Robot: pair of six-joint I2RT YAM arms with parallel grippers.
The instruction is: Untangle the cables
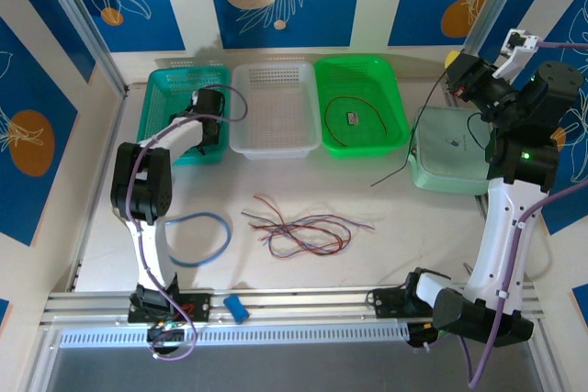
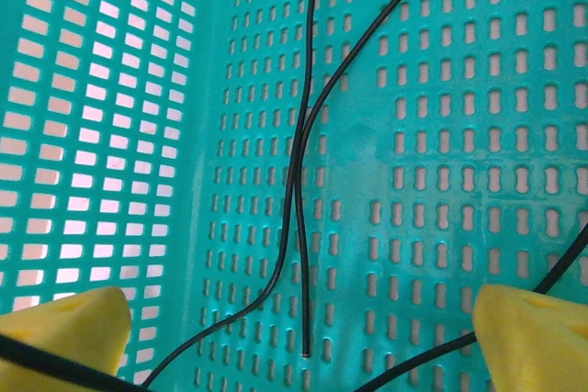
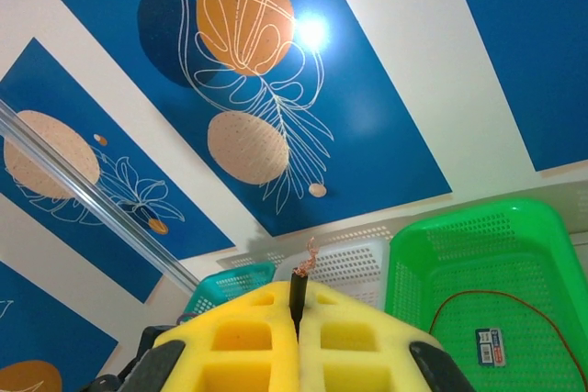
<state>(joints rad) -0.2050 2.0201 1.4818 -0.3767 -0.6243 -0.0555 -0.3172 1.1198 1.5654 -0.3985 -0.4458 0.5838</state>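
First, take the white basket as the reference: rigid plastic, rectangular, rounded corners, finely perforated walls. Locate the tangled cables on the surface just in front of it: thin flexible strands, red, black and pale, lying in long overlapping loops.

Locate the teal basket touching the left side of the white basket, with slotted walls and floor. Find the left pincer down inside that teal basket, spread wide, yellow foam pads well apart and gripping nothing. Note the black cable between the pads: smooth, thin, gently curved, resting on the slotted floor with one cut end free. Note also a further black run crossing one pad.

Locate the green basket touching the right side of the white basket, glossy and perforated, holding a red-brown cable in an open loop and a small flat label.

Find the right pincer high above the surface, well to the right of the white basket, blocky yellow foam pads pressed together on a black copper-tipped cable, bare twisted strands protruding above the pads. Trace that cable in the top view hanging down to the surface front-right of the white basket. Note a pale green tub further right, smooth and rounded. Note a thick light-blue hose looped front-left of the white basket.
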